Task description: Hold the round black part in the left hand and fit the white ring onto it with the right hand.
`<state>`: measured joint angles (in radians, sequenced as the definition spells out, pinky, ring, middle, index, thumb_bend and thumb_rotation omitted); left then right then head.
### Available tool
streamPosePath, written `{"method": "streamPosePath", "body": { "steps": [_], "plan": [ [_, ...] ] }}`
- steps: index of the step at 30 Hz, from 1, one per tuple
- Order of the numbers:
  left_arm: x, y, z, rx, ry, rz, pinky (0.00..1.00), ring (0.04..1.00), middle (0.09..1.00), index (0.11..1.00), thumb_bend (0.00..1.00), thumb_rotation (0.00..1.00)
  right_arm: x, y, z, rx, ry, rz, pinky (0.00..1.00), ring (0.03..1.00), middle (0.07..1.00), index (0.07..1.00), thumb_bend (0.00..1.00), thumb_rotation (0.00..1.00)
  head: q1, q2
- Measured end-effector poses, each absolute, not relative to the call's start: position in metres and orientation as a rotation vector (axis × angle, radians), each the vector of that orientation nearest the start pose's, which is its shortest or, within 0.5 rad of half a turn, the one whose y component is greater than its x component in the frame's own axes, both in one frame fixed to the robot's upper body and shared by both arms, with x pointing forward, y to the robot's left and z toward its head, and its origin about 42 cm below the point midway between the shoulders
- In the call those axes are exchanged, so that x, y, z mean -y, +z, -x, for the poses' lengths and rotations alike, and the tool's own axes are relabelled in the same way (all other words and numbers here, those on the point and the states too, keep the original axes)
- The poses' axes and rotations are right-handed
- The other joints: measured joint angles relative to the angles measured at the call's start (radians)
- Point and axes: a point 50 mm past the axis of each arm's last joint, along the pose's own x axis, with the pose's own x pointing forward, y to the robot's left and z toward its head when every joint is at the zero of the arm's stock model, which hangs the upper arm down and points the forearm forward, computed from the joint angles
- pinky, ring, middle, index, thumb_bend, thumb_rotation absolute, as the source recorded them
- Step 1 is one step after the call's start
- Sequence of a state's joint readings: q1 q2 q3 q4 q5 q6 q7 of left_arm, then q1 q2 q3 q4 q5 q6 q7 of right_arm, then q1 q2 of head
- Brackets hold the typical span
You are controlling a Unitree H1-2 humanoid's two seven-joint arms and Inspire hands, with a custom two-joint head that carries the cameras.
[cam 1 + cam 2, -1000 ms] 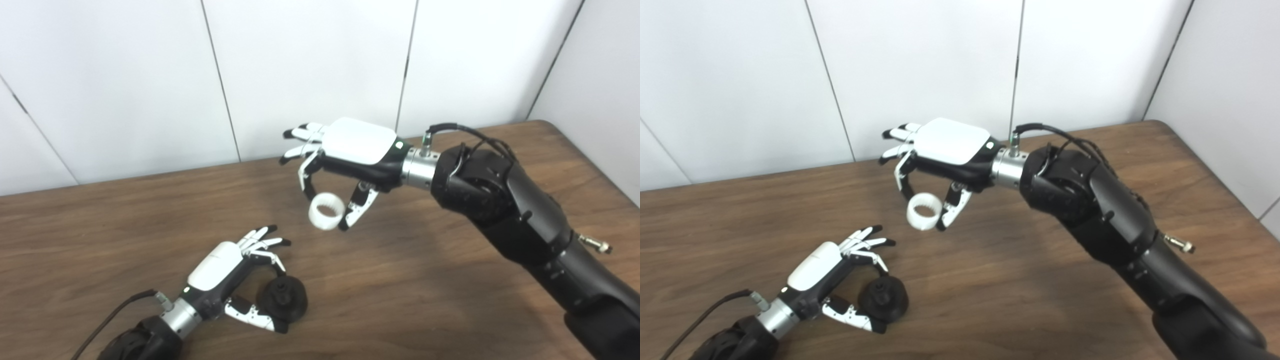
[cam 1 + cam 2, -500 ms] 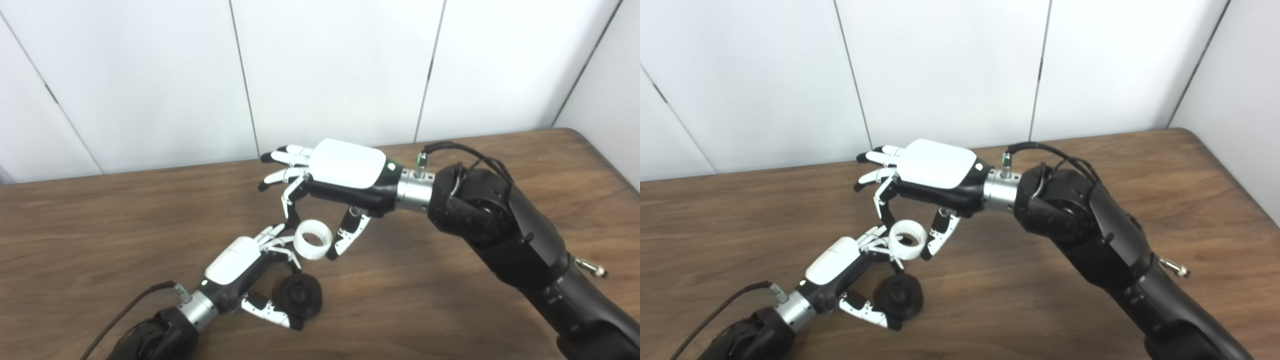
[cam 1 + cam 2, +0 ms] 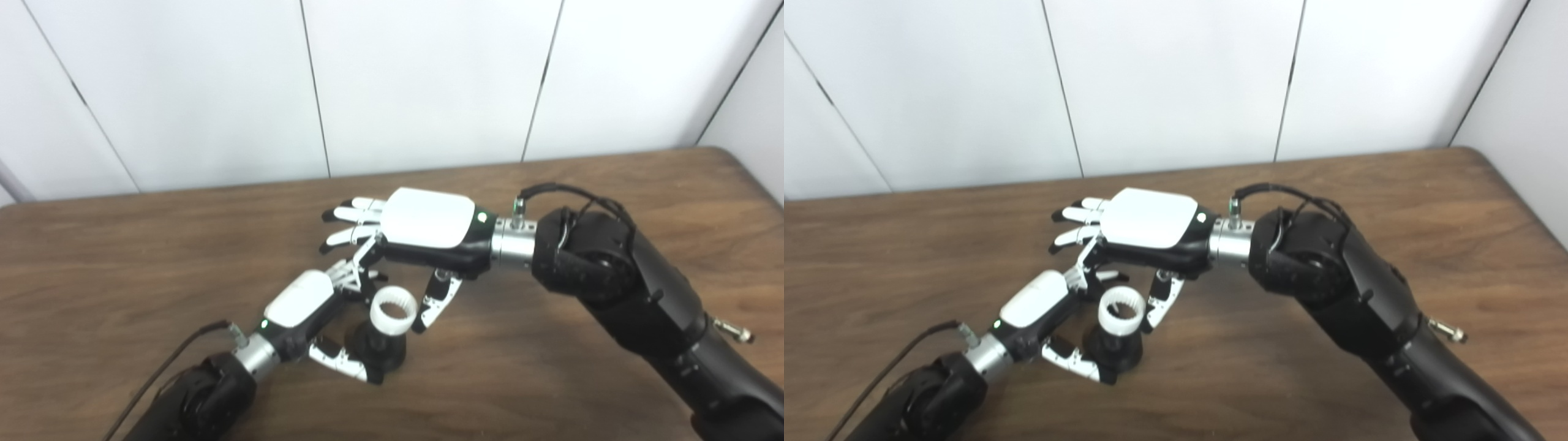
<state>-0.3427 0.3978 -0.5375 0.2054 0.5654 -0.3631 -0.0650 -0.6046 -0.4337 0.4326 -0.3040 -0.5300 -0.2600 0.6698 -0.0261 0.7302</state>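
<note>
On your left, the left hand (image 3: 300, 304) sits low on the brown table (image 3: 122, 257). Its fingers and thumb curl around the round black part (image 3: 381, 354), which rests on the table. Just above that part you can see the white ring (image 3: 393, 310). It looks like it is touching the top of the black part, but you cannot tell if it is pushed on. The right hand (image 3: 422, 229) pinches the ring between one bent finger and the thumb (image 3: 436, 300). Its other fingers (image 3: 346, 215) stick out straight.
</note>
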Motion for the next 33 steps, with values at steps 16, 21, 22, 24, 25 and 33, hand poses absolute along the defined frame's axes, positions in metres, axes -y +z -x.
{"method": "streamPosePath", "body": {
  "steps": [16, 21, 22, 24, 25, 33],
  "plan": [
    [-0.180, 0.126, -0.346, 0.458, -0.735, -1.011, 1.00, 1.000, 0.888, 0.482, 0.52, 0.06, 0.137, 0.299, -0.350, 0.802, 1.039, 1.342, 1.00, 1.000, 0.924, 0.481, 0.52, 0.15, 0.025, 0.006],
    [-0.179, 0.127, -0.345, 0.462, -0.738, -1.018, 1.00, 1.000, 0.871, 0.482, 0.52, 0.06, 0.136, 0.294, -0.355, 0.776, 1.045, 1.333, 1.00, 1.000, 0.931, 0.482, 0.52, 0.14, 0.034, 0.009],
    [-0.178, 0.127, -0.345, 0.463, -0.738, -1.019, 1.00, 1.000, 0.868, 0.482, 0.52, 0.06, 0.136, 0.293, -0.356, 0.774, 1.045, 1.333, 1.00, 1.000, 0.932, 0.482, 0.52, 0.14, 0.035, 0.009],
    [-0.178, 0.127, -0.345, 0.464, -0.737, -1.023, 1.00, 1.000, 0.866, 0.482, 0.52, 0.06, 0.136, 0.292, -0.356, 0.773, 1.046, 1.334, 1.00, 1.000, 0.932, 0.483, 0.52, 0.14, 0.035, 0.009],
    [-0.178, 0.127, -0.345, 0.465, -0.737, -1.026, 1.00, 1.000, 0.869, 0.482, 0.52, 0.06, 0.135, 0.292, -0.357, 0.771, 1.047, 1.334, 1.00, 1.000, 0.931, 0.483, 0.52, 0.14, 0.037, 0.011],
    [-0.174, 0.131, -0.344, 0.450, -0.745, -1.038, 1.00, 1.000, 0.917, 0.482, 0.52, 0.06, 0.131, 0.284, -0.363, 0.758, 1.050, 1.332, 1.00, 1.000, 0.929, 0.483, 0.53, 0.14, 0.054, 0.012]
  ]
}}
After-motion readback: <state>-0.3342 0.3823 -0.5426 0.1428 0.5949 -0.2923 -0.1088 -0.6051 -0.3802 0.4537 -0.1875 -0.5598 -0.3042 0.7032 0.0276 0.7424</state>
